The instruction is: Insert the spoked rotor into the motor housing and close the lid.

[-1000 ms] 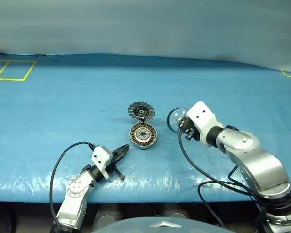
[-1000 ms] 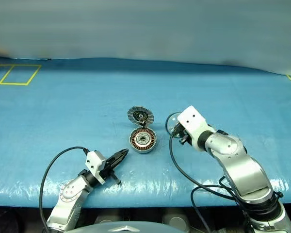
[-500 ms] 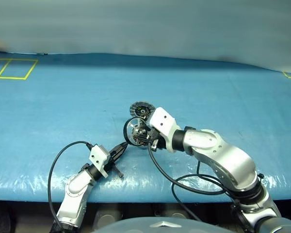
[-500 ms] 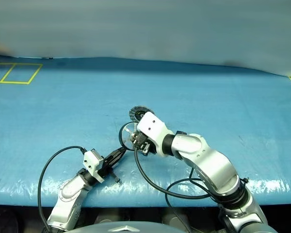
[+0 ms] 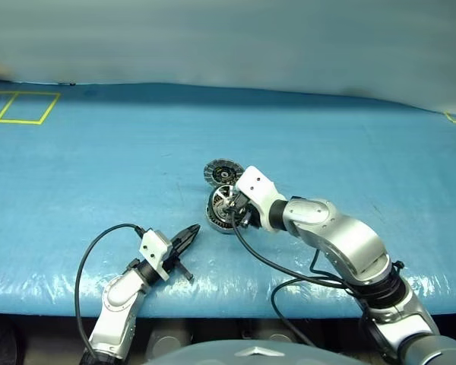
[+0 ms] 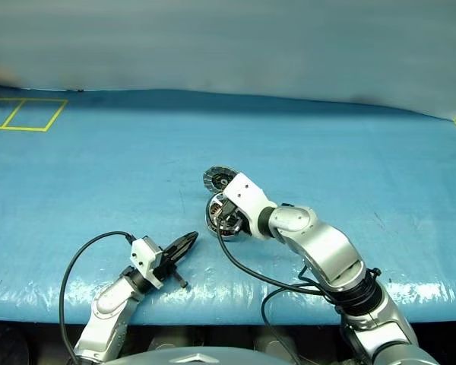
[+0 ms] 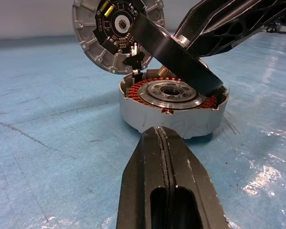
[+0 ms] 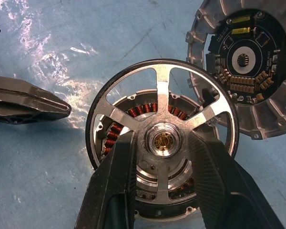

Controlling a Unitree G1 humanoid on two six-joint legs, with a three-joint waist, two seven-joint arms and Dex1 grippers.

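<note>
1. Right wrist view: the right pincer [image 8: 164, 157] has its two black fingers partly open, and they grip the dark round spoked rotor with silvery spokes [image 8: 163, 138] near its middle hub.
2. The rotor is tilted over the round grey metal motor housing with copper-brown windings [image 7: 174, 112]. Its low edge is at the housing's rim, and it is not lying flat inside.
3. The round grey lid [image 7: 115, 29] stands open, up on its hinge at the back of the housing, its inner face showing.
4. The housing sits on the blue table [image 5: 99, 167].
5. The left pincer [image 5: 188, 236] is closed tight and holds nothing. It points at the housing from near by.
</note>
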